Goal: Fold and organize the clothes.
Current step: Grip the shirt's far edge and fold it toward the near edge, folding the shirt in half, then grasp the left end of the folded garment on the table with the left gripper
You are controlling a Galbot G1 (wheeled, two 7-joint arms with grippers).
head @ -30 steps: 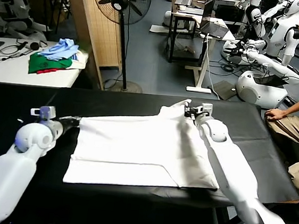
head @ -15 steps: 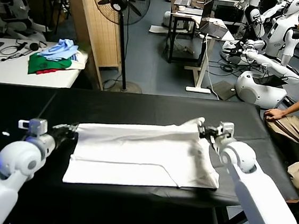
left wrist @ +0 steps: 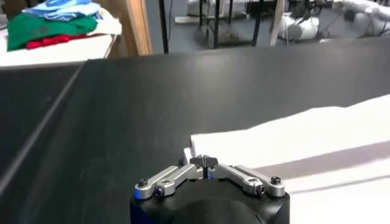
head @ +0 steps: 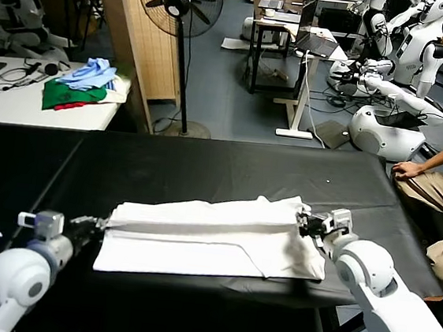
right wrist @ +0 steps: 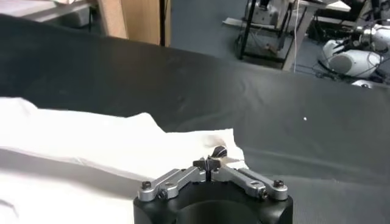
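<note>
The clothes are one white T-shirt, lying across the black table as a long, flat band with its far part doubled over toward the front. My left gripper is at the shirt's left end, shut on the fabric's corner. At the right end my right gripper is shut on a pinch of the folded edge. White cloth stretches away from the left jaws, and it bunches in soft wrinkles beside the right jaws. No logo print shows.
A pile of blue, green and red garments lies on a white side table at the back left. A standing fan and a wooden partition stand behind the table. A seated person rests a hand at the table's right end.
Both grippers have come toward the table's front edge, drawing the shirt's far edge with them. The shirt has gone from a wide spread to a narrow folded band.
</note>
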